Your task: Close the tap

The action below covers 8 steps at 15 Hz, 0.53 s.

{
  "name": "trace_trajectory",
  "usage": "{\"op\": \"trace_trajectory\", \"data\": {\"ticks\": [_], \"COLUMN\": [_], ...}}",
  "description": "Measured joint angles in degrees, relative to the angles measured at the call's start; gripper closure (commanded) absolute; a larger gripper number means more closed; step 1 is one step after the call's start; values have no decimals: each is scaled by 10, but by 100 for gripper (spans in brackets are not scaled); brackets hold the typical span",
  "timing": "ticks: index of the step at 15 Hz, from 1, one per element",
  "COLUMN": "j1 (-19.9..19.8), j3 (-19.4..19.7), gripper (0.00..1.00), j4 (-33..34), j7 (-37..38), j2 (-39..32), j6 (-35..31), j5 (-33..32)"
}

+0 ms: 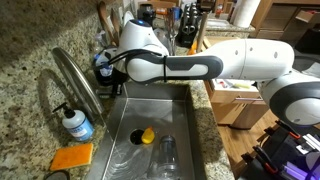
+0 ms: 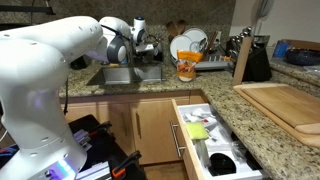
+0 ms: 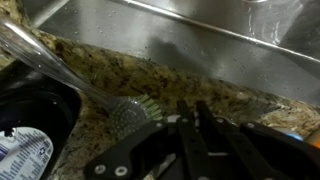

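The tap (image 1: 76, 82) is a tall brushed-steel gooseneck that arches over the left rim of the sink (image 1: 185, 110) in an exterior view. A small lever (image 1: 62, 107) sticks out near its base. My gripper (image 1: 102, 68) hovers low over the granite counter just beyond the tap, near the sink's back corner, apart from the spout. In the wrist view its fingers (image 3: 190, 112) lie close together with something between them, above the counter beside a dish brush (image 3: 131, 113). In the exterior view across the kitchen the gripper (image 2: 141, 46) is over the sink, and the tap is hidden by the arm.
A whitish pump bottle with a blue label (image 1: 77, 123) and an orange sponge (image 1: 72, 157) sit by the tap base. A yellow object (image 1: 147, 135) and a glass (image 1: 166, 155) lie in the basin. A dish rack (image 2: 192, 46), knife block (image 2: 246, 56) and open drawer (image 2: 205, 140) lie beyond.
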State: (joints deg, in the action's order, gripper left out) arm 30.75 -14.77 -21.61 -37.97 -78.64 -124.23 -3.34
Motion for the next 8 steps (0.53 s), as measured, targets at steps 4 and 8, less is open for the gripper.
{"op": "trace_trajectory", "data": {"ticks": [4, 8], "j1": [-3, -1], "j3": [0, 0], "gripper": [97, 74], "j4": [0, 2], "j7": [-17, -19], "j2": [-1, 0], "j6": [3, 20], "j5": [16, 17]}}
